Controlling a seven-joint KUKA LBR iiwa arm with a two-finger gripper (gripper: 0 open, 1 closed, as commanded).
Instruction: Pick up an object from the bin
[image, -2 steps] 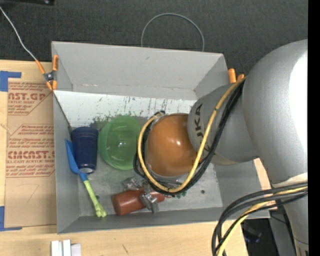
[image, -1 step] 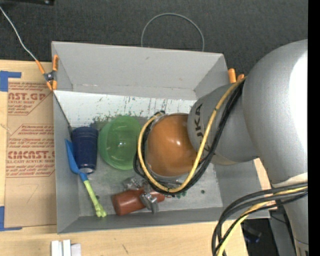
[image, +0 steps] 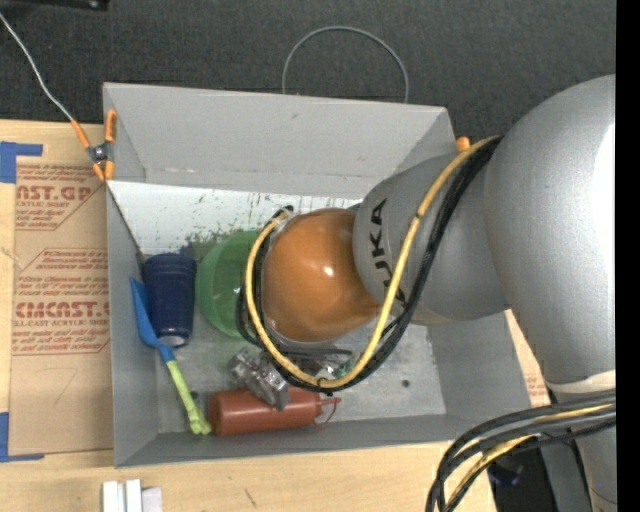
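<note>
My gripper (image: 258, 374) reaches down at the front of the bin, its metal tip just above a red-brown cylinder (image: 262, 413) that lies on its side along the front wall. Whether it touches the cylinder is hidden. A green cup (image: 222, 282) lies just behind the gripper, partly covered by the arm. To the left, a tool with a blue head and lime-green handle (image: 176, 378) runs from the left wall down to the cylinder's left end.
A dark blue cup (image: 167, 294) lies by the left wall, beside the green cup. The arm and its orange cover hang over the middle and right of the bin, hiding the floor there.
</note>
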